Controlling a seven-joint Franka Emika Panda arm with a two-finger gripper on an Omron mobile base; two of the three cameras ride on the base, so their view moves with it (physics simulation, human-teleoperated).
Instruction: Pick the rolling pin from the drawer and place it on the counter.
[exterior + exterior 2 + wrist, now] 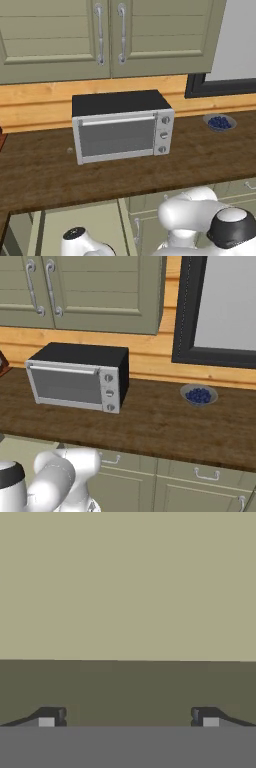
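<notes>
We see our end effector [128,717] with its two dark fingertips [51,716] spread wide apart, nothing between them. Directly ahead of it lie flat sage-green surfaces, a paler one above and a darker one below, meeting along a straight line; we take these for the inside of the drawer [80,222], though we cannot tell which part is floor and which is wall. The rolling pin is not something we can make out ahead of the fingertips, so we cannot say where it lies relative to them or describe how it looks.

In the left base view the drawer stands pulled out below the front edge of the desk [45,172], and the arm reaches down toward it. The drawer is wide, shallow and sage-green inside.

Up on the dark brown wood-grain desk, above and beyond the end effector, we count one silver toaster oven [122,126] with a black top and three knobs, and one small bowl of blueberries [219,122] well apart from it. Two upper cabinet doors [107,35] hang above, each with one silver handle.
</notes>
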